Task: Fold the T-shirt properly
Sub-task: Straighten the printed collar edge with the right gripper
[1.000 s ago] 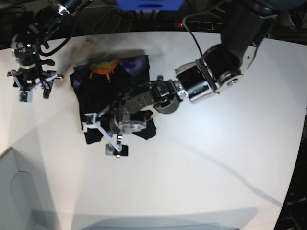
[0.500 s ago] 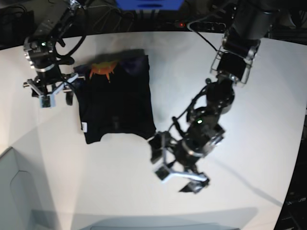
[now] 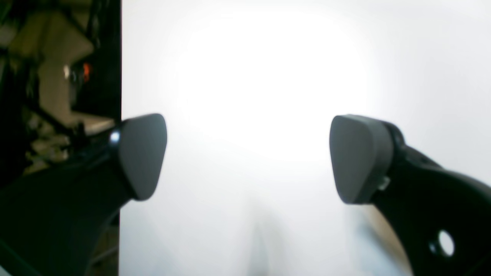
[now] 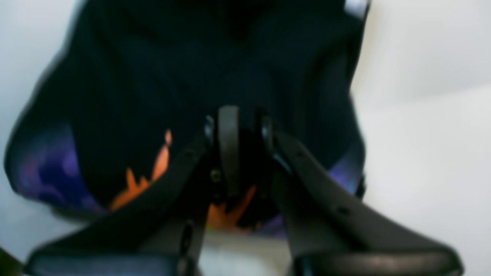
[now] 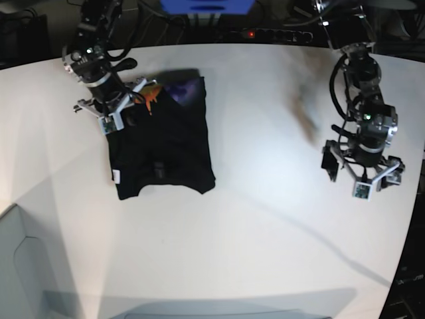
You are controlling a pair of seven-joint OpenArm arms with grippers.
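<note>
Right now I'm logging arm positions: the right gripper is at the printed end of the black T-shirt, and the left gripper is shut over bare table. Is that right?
One detail is wrong: the left gripper is open, not shut. The left wrist view shows its pads set wide apart with only white table between them. The rest holds: the right gripper is at the printed end of the black T-shirt.

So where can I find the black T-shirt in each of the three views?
Base view: the T-shirt lies folded on the table's upper left.
Right wrist view: it fills the upper and middle part, under the right gripper.
Left wrist view: not in it; only open jaws over white table.
Shared landmark: the orange print, also seen in the right wrist view.
</note>
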